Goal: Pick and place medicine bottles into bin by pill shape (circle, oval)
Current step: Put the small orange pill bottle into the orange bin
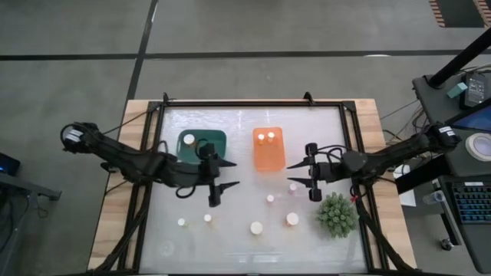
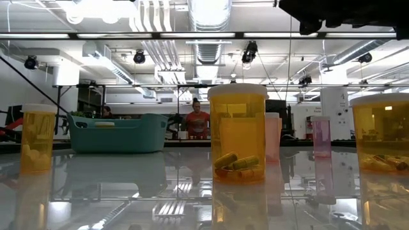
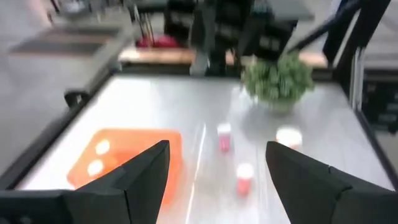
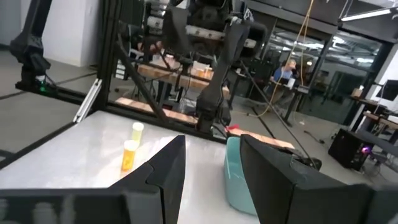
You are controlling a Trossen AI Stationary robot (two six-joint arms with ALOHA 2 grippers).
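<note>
Several small bottles with white caps stand on the white table: a pink and a purple one near its middle (image 1: 292, 186) (image 1: 270, 198) and several amber ones along its near side (image 1: 255, 228) (image 1: 292, 219) (image 1: 207, 218) (image 1: 182, 222). The dark green bin (image 1: 215, 136) holds one bottle (image 1: 189, 139). The orange bin (image 1: 268, 157) holds two (image 1: 266, 138). My left gripper (image 1: 232, 175) is open and empty, hovering between the two bins' near ends. My right gripper (image 1: 294, 174) is open and empty, to the right of the orange bin, above the bottle at the middle. The two grippers face each other.
A spiky green plant (image 1: 336, 215) stands at the near right, close to my right gripper. A dark frame (image 1: 253, 104) runs around the table. In the low view a wide bottle (image 2: 237, 134) stands close to the camera. A person (image 2: 196, 118) stands far behind the table.
</note>
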